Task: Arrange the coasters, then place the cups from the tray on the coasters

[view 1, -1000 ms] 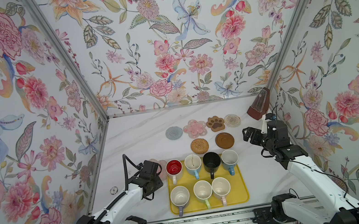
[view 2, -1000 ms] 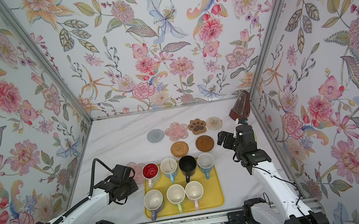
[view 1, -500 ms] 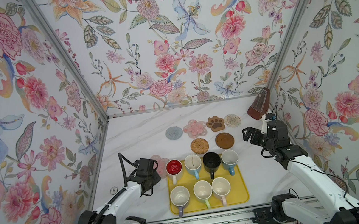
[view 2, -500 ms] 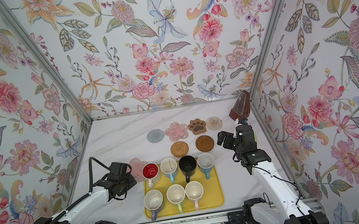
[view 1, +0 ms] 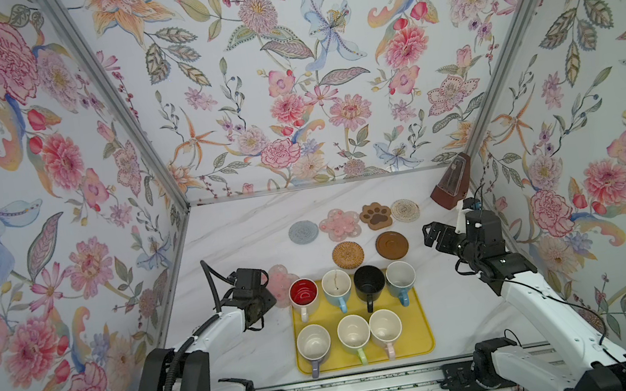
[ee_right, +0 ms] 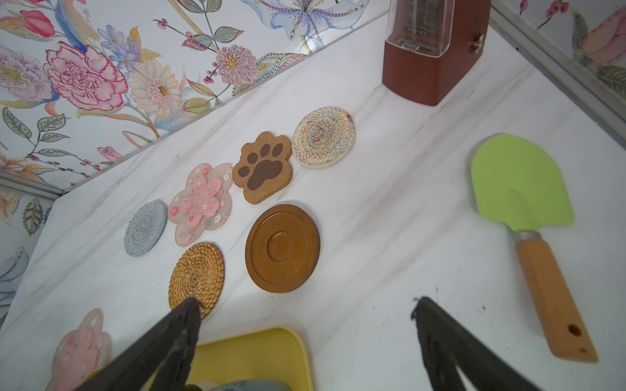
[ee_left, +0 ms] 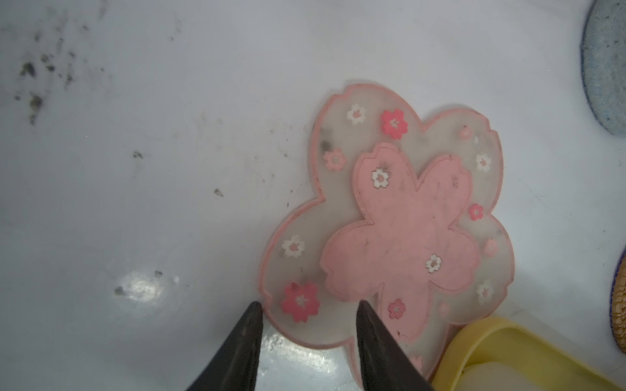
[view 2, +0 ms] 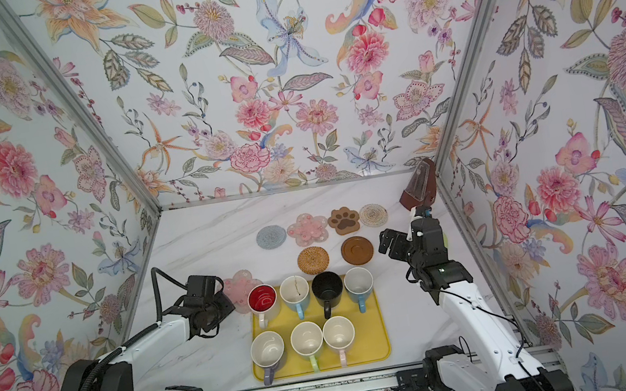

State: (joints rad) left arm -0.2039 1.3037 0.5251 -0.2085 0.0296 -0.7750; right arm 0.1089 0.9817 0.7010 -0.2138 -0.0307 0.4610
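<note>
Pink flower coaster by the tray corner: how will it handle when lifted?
Thin, translucent flower coaster looks like soft silicone: probably floppy and light. Lies flat on the table: likely hard to get under, unlikely to roll.

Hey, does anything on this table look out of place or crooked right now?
Yes. One pink flower coaster lies apart from the other coasters, right up against the yellow tray at its far left corner, beside the red-lined mug. The left gripper hangs open over its edge. Nothing looks spilled or broken.
</note>
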